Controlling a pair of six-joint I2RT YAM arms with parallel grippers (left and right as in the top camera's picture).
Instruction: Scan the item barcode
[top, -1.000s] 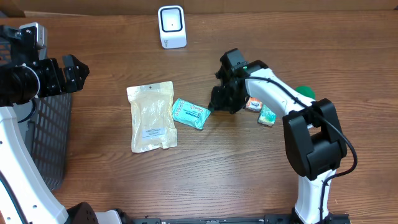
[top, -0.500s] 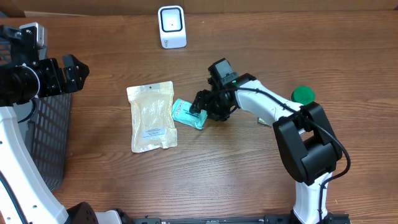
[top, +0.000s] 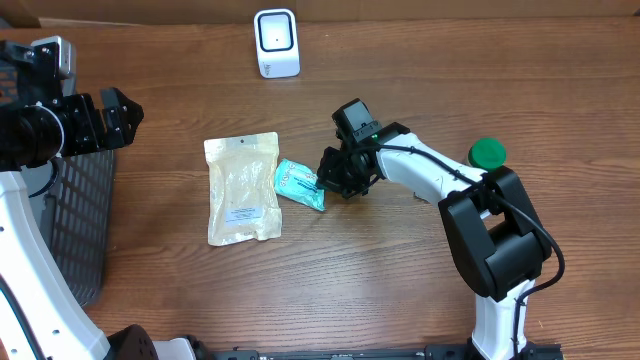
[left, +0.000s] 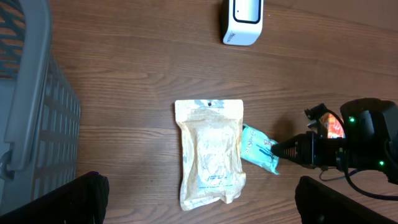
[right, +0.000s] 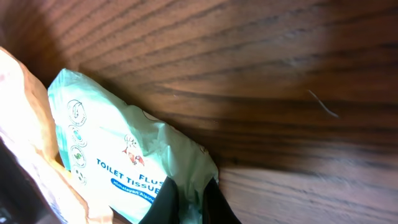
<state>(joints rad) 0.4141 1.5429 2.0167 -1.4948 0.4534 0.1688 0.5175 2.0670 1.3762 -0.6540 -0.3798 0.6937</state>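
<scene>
Right claw (right: 191, 202): "TOILET TISSUE" pack (right: 118, 149), apparently

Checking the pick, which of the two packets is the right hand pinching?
The small mint-green tissue pack, its corner pinched by the right hand; the larger beige pouch lies free.

Right wrist view: the tissue pack (right: 124, 149) runs past the bottom edge, the pouch (right: 22, 130) past the left. Overhead, the label (top: 243, 213) text is unreadable.

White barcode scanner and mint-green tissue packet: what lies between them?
Nothing: overhead shows bare wooden table between white scanner and mint-green tissue packet; the beige pouch lies just beside that stretch.
</scene>
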